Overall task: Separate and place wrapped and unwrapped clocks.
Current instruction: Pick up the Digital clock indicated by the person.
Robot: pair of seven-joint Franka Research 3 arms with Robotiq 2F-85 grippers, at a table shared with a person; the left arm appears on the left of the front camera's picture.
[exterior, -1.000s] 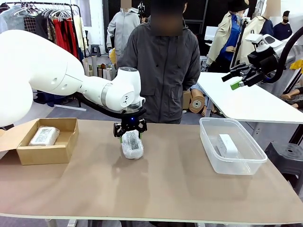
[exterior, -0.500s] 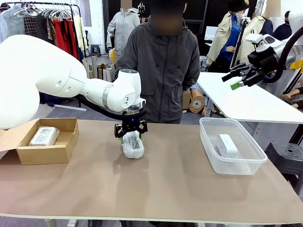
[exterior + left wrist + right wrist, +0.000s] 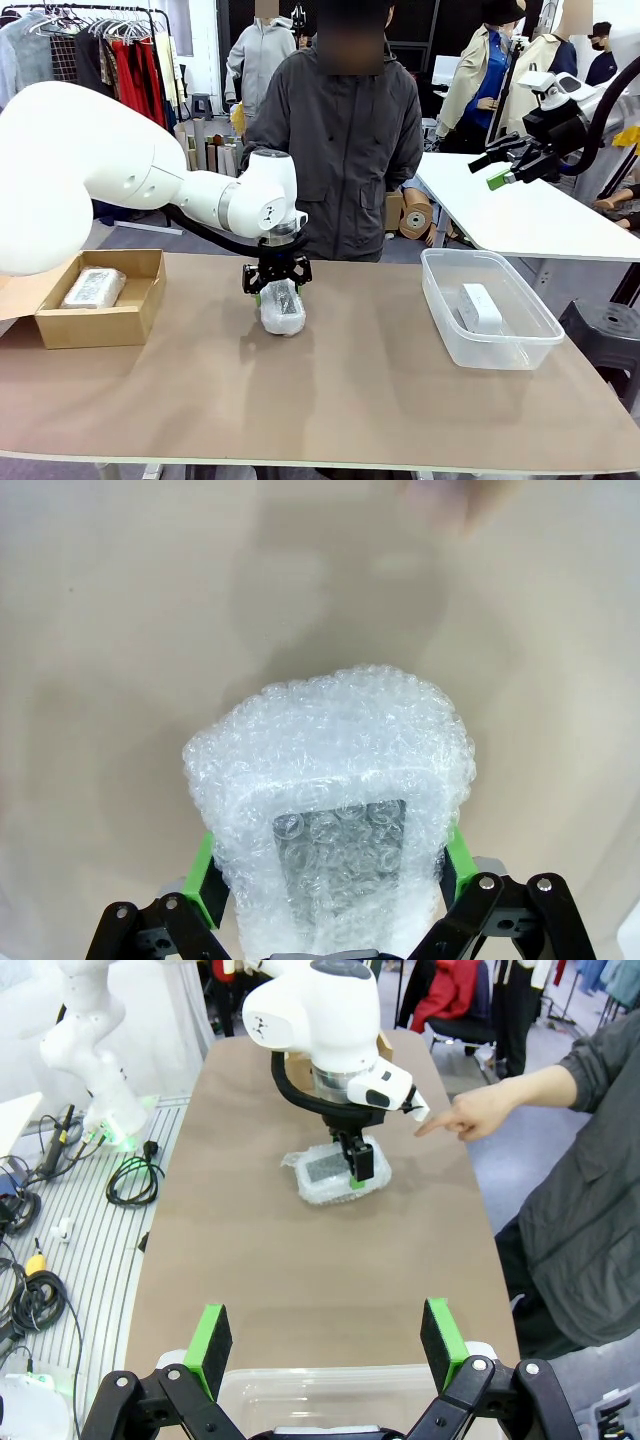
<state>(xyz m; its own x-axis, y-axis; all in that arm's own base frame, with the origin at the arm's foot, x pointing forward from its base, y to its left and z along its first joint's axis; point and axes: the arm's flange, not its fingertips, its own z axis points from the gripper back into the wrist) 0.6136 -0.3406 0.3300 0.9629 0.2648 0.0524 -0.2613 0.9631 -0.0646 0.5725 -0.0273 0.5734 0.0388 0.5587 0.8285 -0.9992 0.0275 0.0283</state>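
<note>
Brown table (image 3: pixel 350 400), open cardboard box (image 3: pixel 95 327) at left, clear plastic bin (image 3: pixel 490 355) at right, clothes rack (image 3: pixel 125 60) behind

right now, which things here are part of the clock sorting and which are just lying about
In the job: wrapped clock on the table, boxed wrapped clock, cardboard box, bare white clock, clear bin.
Just lying about: clothes rack, white side table, floor cables.

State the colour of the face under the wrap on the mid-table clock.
Grey, through clear bubbly wrap on the wrapped clock; clearest in the left wrist view.
</note>
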